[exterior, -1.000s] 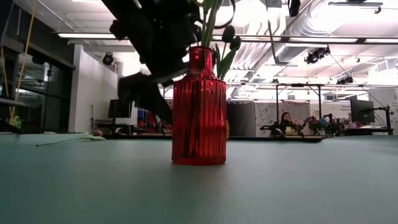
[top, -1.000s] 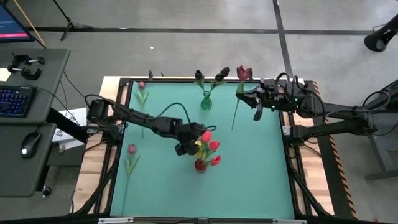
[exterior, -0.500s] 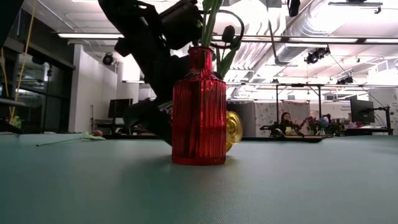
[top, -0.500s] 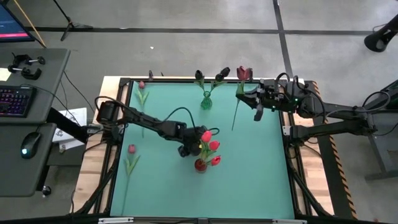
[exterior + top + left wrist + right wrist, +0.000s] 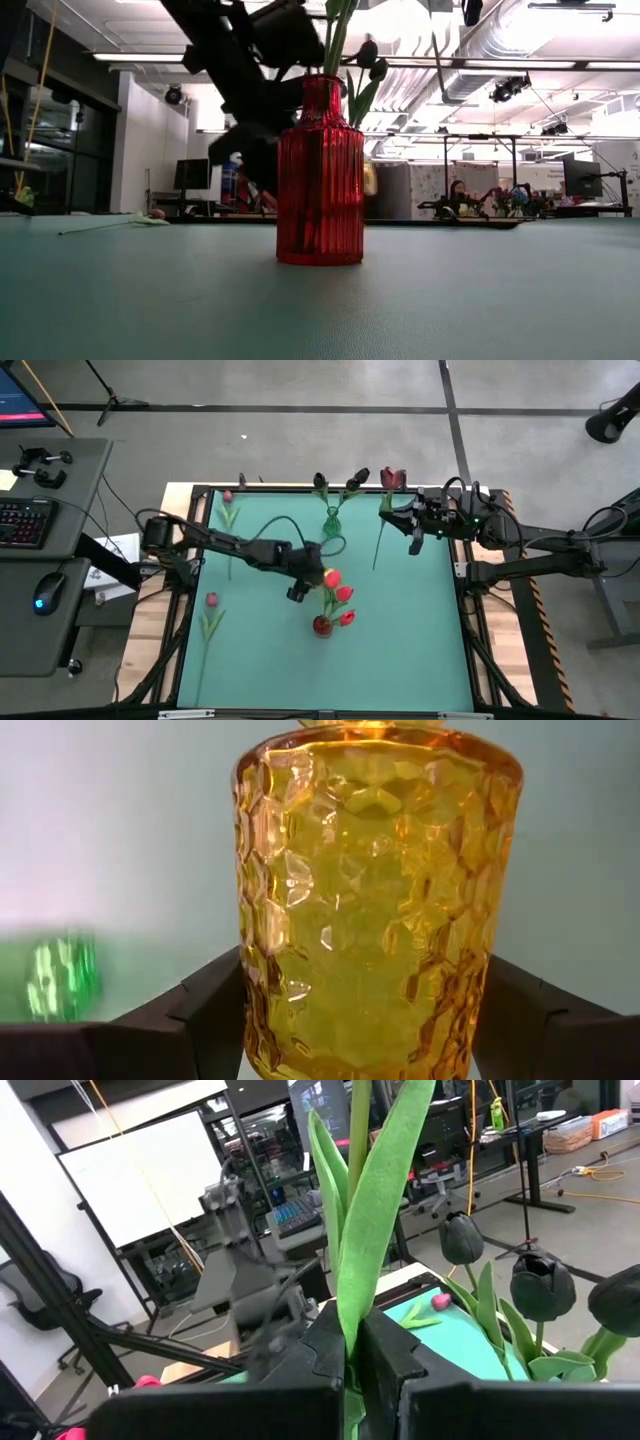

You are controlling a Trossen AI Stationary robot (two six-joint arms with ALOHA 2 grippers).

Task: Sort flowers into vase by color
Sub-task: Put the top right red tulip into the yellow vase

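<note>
Left gripper: its two dark fingers stand on either side of a yellow honeycomb-patterned glass vase, flanking it closely; whether they already press the glass I cannot tell.
Where it works: mid-table, just beside the red ribbed vase, which already holds the red tulips.
Right gripper: clamped together on the stem of a dark maroon tulip, held over the far right part of the green table.
Green vase: at the far edge, with the near-black tulips in it.
Loose flowers: two pink tulips lie at the left edge, one far and one nearer, not yet sorted.
Risk, slip: the yellow vase is smooth faceted glass; a loose or off-centre grip may let it twist or drop.
Risk, knock: the left arm reaches close past the red vase, so a sideways sweep may tip it and spill the tulips.
Risk, stem: the maroon tulip hangs by a thin stem and may swing or slide in the right fingers.
</note>
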